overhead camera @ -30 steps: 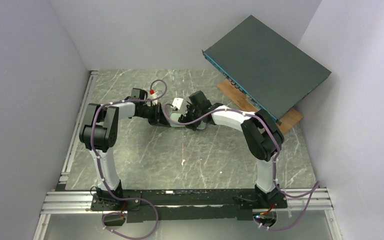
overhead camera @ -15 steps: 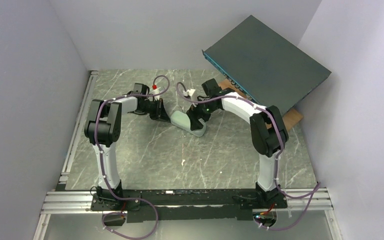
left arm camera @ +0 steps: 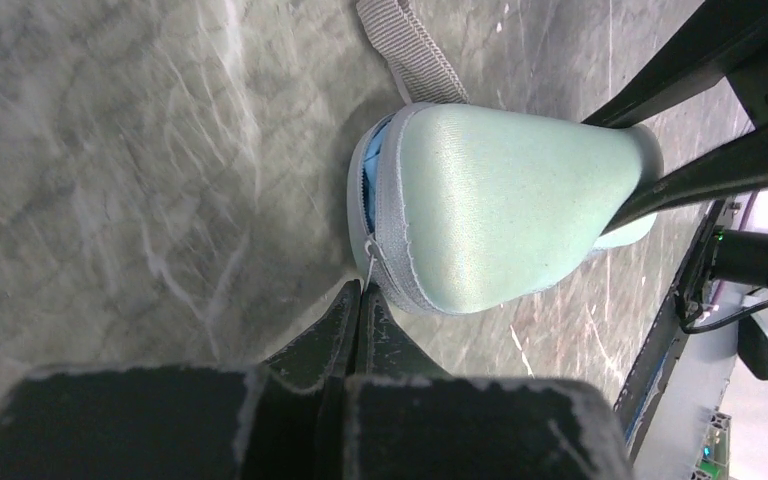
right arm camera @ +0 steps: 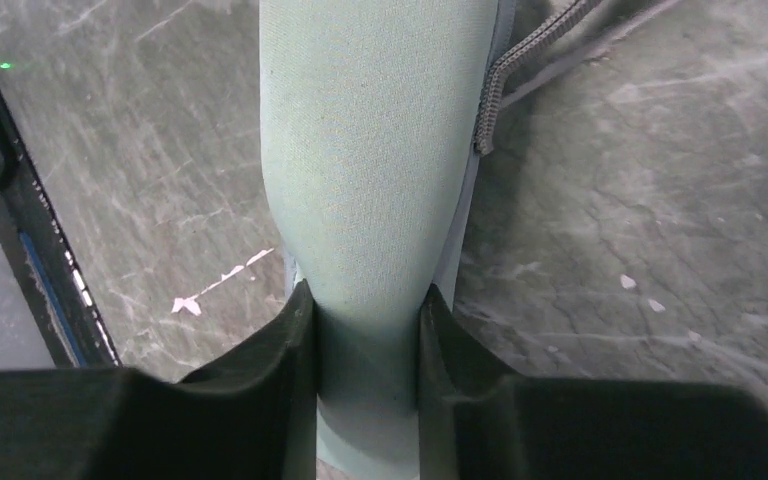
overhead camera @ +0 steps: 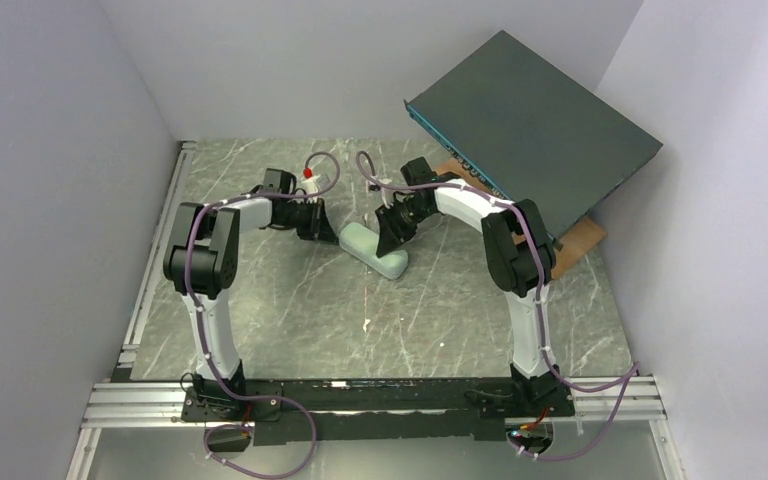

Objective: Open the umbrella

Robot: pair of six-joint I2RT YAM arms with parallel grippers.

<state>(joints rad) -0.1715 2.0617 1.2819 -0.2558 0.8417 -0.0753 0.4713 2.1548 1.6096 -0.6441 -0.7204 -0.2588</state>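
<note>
A pale grey-green oblong case [overhead camera: 373, 250] lies on the marble table between both arms. Of the umbrella only a thin sky-blue strip [left arm camera: 367, 185] shows, in the gap of the case's zip; the rest is hidden inside. My left gripper [overhead camera: 330, 232] sits at the case's left end, shut [left arm camera: 361, 290] with the thin metal zip pull [left arm camera: 372, 258] running into its tips. At the case's other end my right gripper [overhead camera: 392, 228] holds the case [right arm camera: 380, 150]: its jaws [right arm camera: 365, 300] press both sides.
A big dark-grey flat box [overhead camera: 530, 125] leans tilted over a wooden board [overhead camera: 582, 240] at the back right. A grey webbing strap [left arm camera: 410, 45] trails from the case onto the table. Walls close in on three sides; a metal rail [overhead camera: 155, 260] runs along the left.
My right gripper turned and closed round the case's end. The case came into fuller view. The left gripper stayed shut in place.
</note>
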